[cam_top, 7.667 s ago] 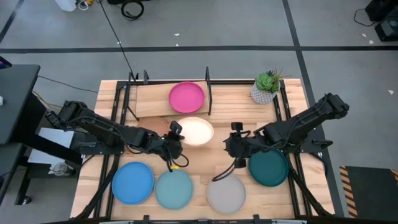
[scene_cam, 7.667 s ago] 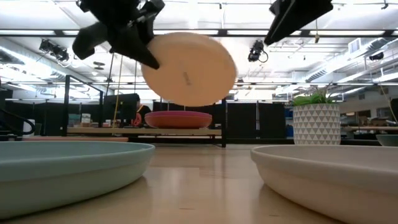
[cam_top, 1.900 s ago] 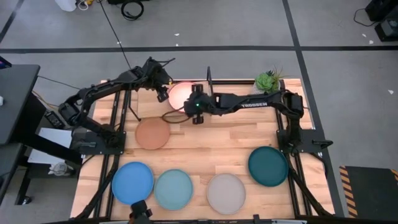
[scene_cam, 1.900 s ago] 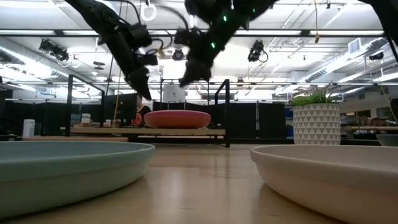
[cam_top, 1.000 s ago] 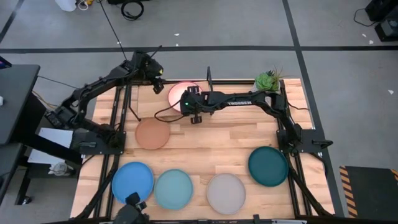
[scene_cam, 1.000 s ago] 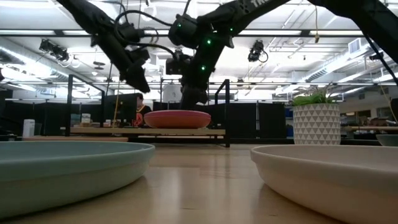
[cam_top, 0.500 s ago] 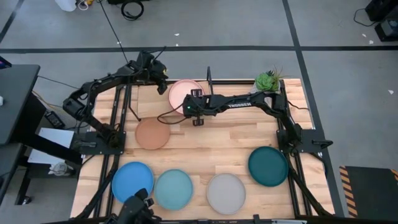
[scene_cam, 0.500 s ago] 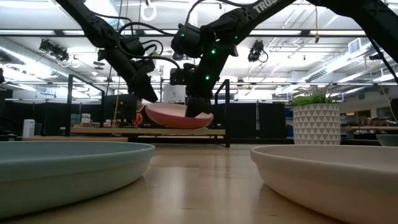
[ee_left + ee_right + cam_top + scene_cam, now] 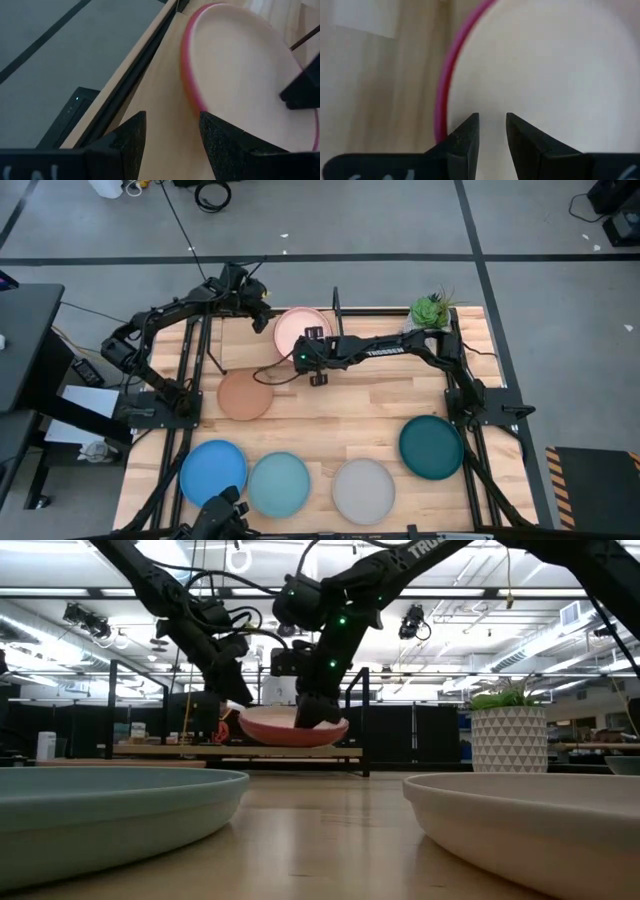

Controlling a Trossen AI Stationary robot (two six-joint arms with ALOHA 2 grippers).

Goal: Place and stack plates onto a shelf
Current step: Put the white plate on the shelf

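My right gripper [image 9: 309, 343]: fingers narrowly parted over the cream plate [image 9: 299, 329], arm stretched across to the shelf [image 9: 232, 345]. Cream plate lies on the magenta plate [image 9: 189, 85], mid-shelf. My left gripper [image 9: 259, 317]: open beside their rim.

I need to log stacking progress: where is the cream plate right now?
In the high view, the cream plate lies on the magenta plate on the shelf, at the table's far edge, between both grippers.
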